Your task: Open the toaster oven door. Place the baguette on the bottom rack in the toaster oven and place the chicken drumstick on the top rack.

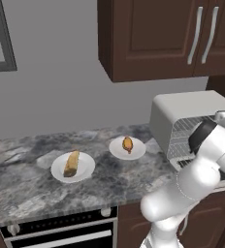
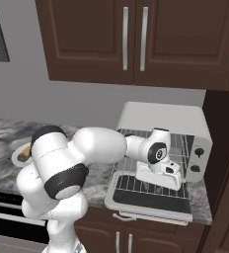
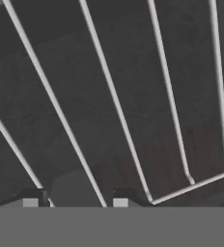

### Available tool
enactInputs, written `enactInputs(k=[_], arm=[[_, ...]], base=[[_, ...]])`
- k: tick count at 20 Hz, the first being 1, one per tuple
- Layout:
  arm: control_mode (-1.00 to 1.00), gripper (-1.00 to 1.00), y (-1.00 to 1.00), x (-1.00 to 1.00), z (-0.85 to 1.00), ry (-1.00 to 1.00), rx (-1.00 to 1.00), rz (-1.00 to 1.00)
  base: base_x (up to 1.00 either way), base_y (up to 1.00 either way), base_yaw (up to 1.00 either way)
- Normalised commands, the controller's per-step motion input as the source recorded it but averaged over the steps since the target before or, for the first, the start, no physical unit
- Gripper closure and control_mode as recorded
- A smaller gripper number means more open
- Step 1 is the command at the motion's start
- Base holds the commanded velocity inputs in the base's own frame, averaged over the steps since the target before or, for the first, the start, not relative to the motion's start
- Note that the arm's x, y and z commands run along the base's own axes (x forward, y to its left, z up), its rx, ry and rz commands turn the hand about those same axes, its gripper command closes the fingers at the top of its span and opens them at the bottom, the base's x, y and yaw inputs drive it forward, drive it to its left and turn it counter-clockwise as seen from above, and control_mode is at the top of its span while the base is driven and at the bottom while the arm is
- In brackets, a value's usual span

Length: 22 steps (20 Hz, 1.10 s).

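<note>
Hovering gripper over pulled-out silver wire bottom rack | jaws abt half-closed, poss. on a wire, can't tell | tan baguette on plate, 9 o'clock of grey toaster oven | risk: rack snags/tips.

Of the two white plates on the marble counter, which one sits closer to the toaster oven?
The white round plate carrying the small orange-brown chicken drumstick. It lies nearer the boxy light grey toaster oven; the other white plate holds the longer tan baguette, farther left.
</note>
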Motion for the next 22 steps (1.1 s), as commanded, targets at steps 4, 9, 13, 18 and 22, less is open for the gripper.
enactInputs(k=[4, 9, 13, 18, 22], arm=[[-1.00, 1.00, 0.06, -0.71, -0.94, 0.05, -0.04, 0.00], [-1.00, 1.00, 0.05, -0.61, -0.91, 0.02, 0.00, 0.00], [-1.00, 1.00, 0.04, -0.62, -0.52, 0.00, 0.00, 0.00], [-1.00, 1.00, 0.05, -0.34, 0.28, -0.01, -0.09, -0.03], [-1.00, 1.00, 0.04, -0.23, 0.26, 0.00, -0.09, -0.03]], base=[[0.00, 0.00, 0.00], [0.00, 0.00, 0.00], [0.00, 0.00, 0.00], [0.00, 0.00, 0.00], [0.00, 0.00, 0.00]])
